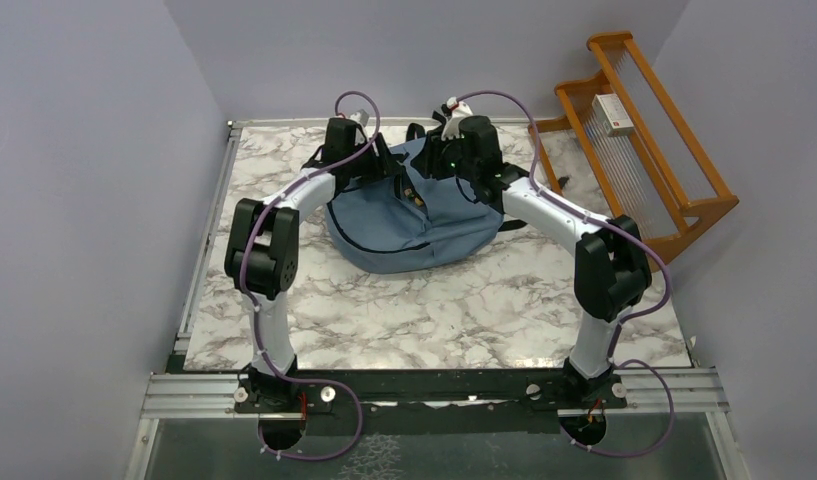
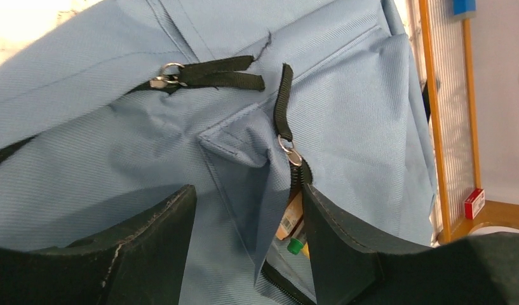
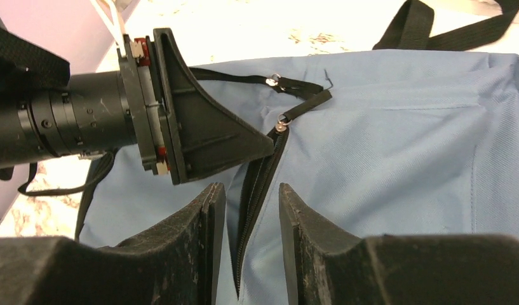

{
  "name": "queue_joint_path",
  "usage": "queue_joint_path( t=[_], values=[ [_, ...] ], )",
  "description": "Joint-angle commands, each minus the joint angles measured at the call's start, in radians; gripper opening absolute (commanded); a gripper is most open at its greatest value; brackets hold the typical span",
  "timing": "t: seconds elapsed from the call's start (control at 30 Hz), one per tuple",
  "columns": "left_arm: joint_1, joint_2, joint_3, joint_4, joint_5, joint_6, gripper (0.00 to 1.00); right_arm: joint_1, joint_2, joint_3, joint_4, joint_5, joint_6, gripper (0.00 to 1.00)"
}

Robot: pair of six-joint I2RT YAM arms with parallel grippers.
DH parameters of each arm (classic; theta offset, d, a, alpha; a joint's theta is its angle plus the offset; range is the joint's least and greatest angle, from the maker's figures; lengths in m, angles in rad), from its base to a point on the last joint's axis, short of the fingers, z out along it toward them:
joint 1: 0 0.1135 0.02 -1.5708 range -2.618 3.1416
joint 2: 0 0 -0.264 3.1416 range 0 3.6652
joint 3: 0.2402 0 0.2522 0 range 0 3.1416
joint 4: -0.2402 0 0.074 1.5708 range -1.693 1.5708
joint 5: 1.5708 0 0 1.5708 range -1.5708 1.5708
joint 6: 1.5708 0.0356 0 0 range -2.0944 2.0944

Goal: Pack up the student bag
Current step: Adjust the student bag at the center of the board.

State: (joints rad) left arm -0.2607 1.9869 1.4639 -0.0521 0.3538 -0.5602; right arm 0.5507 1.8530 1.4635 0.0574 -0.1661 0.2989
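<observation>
Both grippers work at the student bag's front pocket, jaws apart.

The left gripper (image 2: 250,254) stands spread wide astride the front pocket (image 2: 244,184), one finger (image 2: 349,248) at the edge of its open mouth. The right gripper (image 3: 251,248) is parted only narrowly, the zip (image 3: 253,190) running up through the gap, nothing visibly pinched. The student bag (image 1: 404,230) lies flat at the far middle of the marble table (image 1: 434,310). Inside the pocket sit a tan packet (image 2: 289,219) with a barcode label too small to read and a green cap (image 2: 296,244); fabric and finger hide the rest. To the right is a wooden rack (image 1: 674,180) with a small red box (image 2: 474,203) against its frame, print illegible.
</observation>
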Motion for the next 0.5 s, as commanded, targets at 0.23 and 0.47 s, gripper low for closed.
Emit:
queue_joint_path(
  t=[0.23, 0.47],
  values=[
    [-0.043, 0.070, 0.126, -0.024, 0.052, -0.027, 0.48, 0.005, -0.054, -0.046, -0.039, 0.088, -0.010, 0.39],
    [-0.043, 0.129, 0.228, -0.048, 0.076, -0.055, 0.17, 0.005, -0.107, -0.142, -0.086, 0.035, -0.044, 0.25]
  ],
)
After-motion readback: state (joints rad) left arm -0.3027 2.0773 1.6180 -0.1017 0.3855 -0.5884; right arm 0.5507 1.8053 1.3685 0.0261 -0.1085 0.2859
